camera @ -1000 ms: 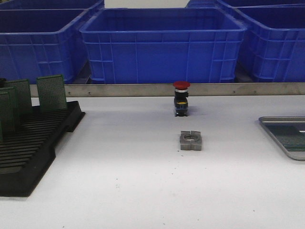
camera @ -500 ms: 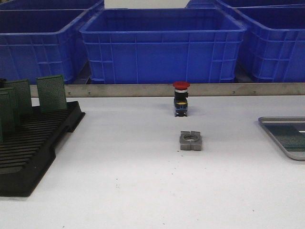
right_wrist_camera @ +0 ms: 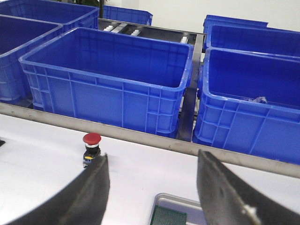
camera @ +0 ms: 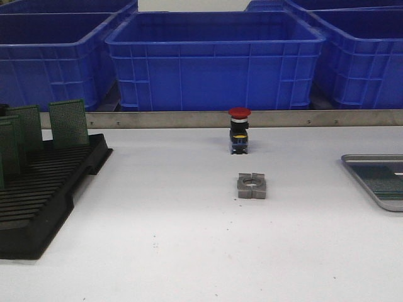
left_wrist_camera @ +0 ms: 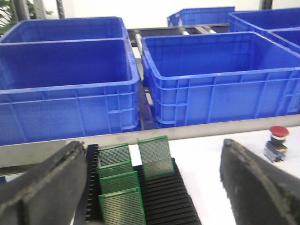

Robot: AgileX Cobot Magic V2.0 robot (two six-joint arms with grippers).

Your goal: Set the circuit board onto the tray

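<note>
White table point(camera: 157, 233) — rack point(camera: 38, 195), button point(camera: 239, 132), nut point(camera: 252, 186), tray point(camera: 352, 165)

Blue plastic crates point(camera: 214, 60) are standing in a row behind a metal rail point(camera: 157, 118) at the table's far edge. A red-capped push button point(camera: 239, 131) is sitting upright on the white table point(camera: 164, 220) — just behind a small grey metal block point(camera: 252, 185) with a round hole, apart from it. At the left, a black slotted rack point(camera: 38, 201) is lying — its near end possibly running out of view.

Green perforated circuit boards point(left_wrist_camera: 119, 187) stand upright in rack slots between the left gripper's point(left_wrist_camera: 154, 187) spread fingers; silver tray point(camera: 378, 182) lies flat below the right gripper point(right_wrist_camera: 152, 197).
</note>
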